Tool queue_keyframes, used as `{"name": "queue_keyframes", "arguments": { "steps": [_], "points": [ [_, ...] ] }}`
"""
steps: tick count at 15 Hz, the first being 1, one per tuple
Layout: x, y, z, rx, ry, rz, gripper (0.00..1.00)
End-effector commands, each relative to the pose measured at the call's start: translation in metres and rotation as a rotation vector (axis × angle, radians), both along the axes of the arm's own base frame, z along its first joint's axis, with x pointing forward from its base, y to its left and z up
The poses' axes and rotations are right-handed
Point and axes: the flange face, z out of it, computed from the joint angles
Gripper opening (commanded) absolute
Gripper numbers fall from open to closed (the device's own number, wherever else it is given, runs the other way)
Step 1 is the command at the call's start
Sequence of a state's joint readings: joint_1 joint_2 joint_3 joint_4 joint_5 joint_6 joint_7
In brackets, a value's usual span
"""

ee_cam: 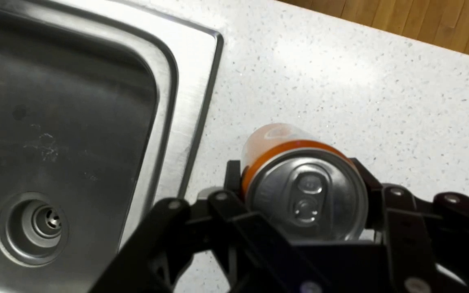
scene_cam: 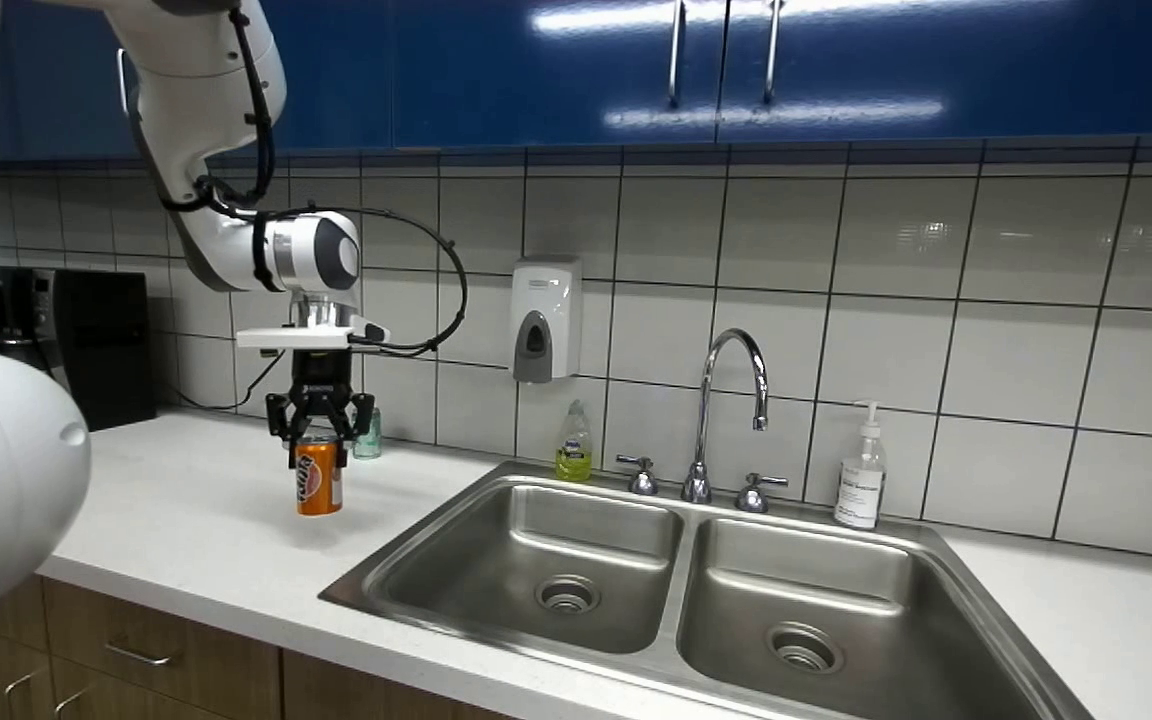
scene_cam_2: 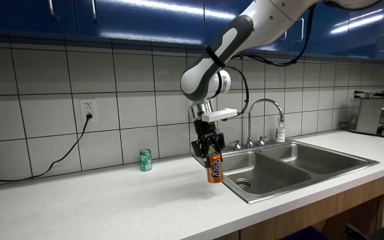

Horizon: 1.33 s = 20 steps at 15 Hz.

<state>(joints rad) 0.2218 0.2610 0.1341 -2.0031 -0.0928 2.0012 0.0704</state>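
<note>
My gripper (scene_cam: 317, 460) is shut on an orange Fanta can (scene_cam: 319, 486), with one finger on each side near its top. The can is upright and appears to hang a little above the white counter (scene_cam: 186, 530), with a soft shadow below. An exterior view also shows the gripper (scene_cam_2: 214, 162) and the can (scene_cam_2: 215, 172) beside the sink's near corner. In the wrist view the can's silver lid and tab (ee_cam: 307, 195) sit between the black fingers (ee_cam: 299, 175). A green can (scene_cam_2: 145, 160) stands on the counter near the tiled wall; it shows behind the gripper in an exterior view (scene_cam: 368, 437).
A steel double sink (ee_cam: 196, 101) lies beside the can. A tall curved faucet (scene_cam: 704, 400), a yellow-green soap bottle (scene_cam: 574, 452) and a clear pump bottle (scene_cam: 861, 475) stand along its back. A white dispenser (scene_cam: 546, 310) hangs on the wall. A black cord (scene_cam_2: 65, 151) runs along the wall.
</note>
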Motion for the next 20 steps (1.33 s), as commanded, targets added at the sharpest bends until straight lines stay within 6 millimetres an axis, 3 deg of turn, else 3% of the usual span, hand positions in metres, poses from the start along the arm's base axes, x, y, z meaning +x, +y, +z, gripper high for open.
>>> {"name": "queue_keyframes", "arguments": {
  "steps": [1, 8, 20],
  "points": [
    [0.024, 0.013, -0.009, -0.024, -0.009, 0.018, 0.38],
    [0.045, 0.017, -0.034, -0.009, 0.001, 0.01, 0.38],
    [0.049, 0.017, -0.049, -0.01, -0.003, -0.014, 0.38]
  ]
}}
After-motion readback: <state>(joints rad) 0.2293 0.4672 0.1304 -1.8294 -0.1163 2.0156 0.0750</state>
